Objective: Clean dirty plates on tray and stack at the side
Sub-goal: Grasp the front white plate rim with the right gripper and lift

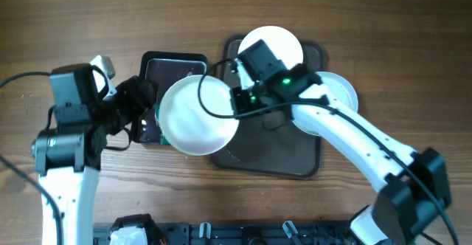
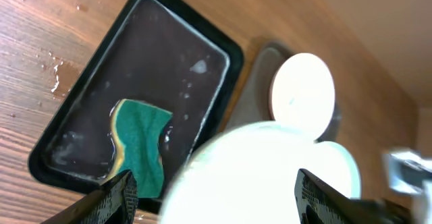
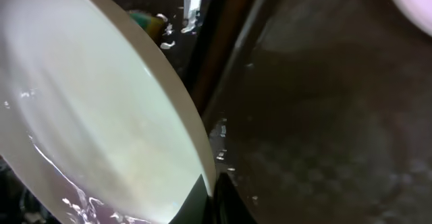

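Note:
My right gripper [image 1: 237, 101] [image 3: 212, 187] is shut on the right rim of a wet white plate [image 1: 195, 116] [image 3: 101, 116] [image 2: 263, 177], holding it above the gap between the black pan and the brown tray [image 1: 273, 153] [image 3: 324, 116]. No smear shows on its face. A second plate [image 1: 271, 44] [image 2: 302, 92] lies at the tray's far end. A third plate [image 1: 345, 90] sits at the tray's right edge, partly under my right arm. My left gripper [image 1: 146, 105] [image 2: 214, 177] is open just left of the held plate, with nothing between its fingers.
The black pan [image 1: 173, 64] [image 2: 81, 143] holds the teal-and-yellow sponge [image 2: 138, 146], lying flat in wet residue. Water drops dot the wooden table [image 2: 54, 75] beside the pan. A black cable [image 1: 214, 90] loops over the held plate.

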Available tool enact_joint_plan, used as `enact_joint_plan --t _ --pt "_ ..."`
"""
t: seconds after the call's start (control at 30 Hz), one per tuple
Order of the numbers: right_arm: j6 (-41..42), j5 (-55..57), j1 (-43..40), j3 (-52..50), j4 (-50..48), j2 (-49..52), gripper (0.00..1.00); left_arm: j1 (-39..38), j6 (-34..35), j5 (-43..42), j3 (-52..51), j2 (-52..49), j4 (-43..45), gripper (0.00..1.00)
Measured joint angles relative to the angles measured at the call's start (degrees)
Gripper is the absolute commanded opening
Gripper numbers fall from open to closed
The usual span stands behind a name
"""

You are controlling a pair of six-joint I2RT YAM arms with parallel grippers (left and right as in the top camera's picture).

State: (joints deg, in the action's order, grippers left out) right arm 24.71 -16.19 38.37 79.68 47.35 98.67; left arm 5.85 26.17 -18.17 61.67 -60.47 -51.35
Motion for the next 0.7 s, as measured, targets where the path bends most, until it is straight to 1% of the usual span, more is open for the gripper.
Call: enact_joint_plan --t 0.07,0.13,0.17,0.2,0.27,0.37,0.53,0.7 --pt "0.72 -0.37 0.44 1.75 1.27 1.51 0.04 0.00 0.00 -0.22 0.00 1.22 -0.20 0.76" --pt "0.98 -0.90 1.07 7.63 3.89 6.27 0.04 0.00 0.00 -0.33 0.00 2.08 -0.33 0.80" --pt "1.01 -0.87 1.09 10.27 5.62 7.98 0.04 0.00 0.00 -0.39 0.00 2.32 -0.46 0.92" --pt "1.01 -0.57 1.09 13.40 6.64 10.05 0.04 0.00 -0.04 -0.42 0.00 2.60 -0.55 1.00" --pt "0.98 1.38 1.09 19.71 8.50 14.32 0.04 0.00 -0.26 -0.46 0.00 2.78 -0.81 1.00" --pt "0.96 6.34 1.11 24.00 7.78 17.92 0.04 0.00 -0.02 -0.63 0.00 2.78 -1.49 1.00" --pt "0.68 19.26 2.25 24.41 3.91 18.78 0.04 0.00 -0.02 -0.63 0.00 2.78 -2.34 1.00" --pt "-1.51 32.00 6.80 24.55 1.46 18.78 0.04 0.00 -0.02 -0.63 0.00 2.78 -2.45 1.00"
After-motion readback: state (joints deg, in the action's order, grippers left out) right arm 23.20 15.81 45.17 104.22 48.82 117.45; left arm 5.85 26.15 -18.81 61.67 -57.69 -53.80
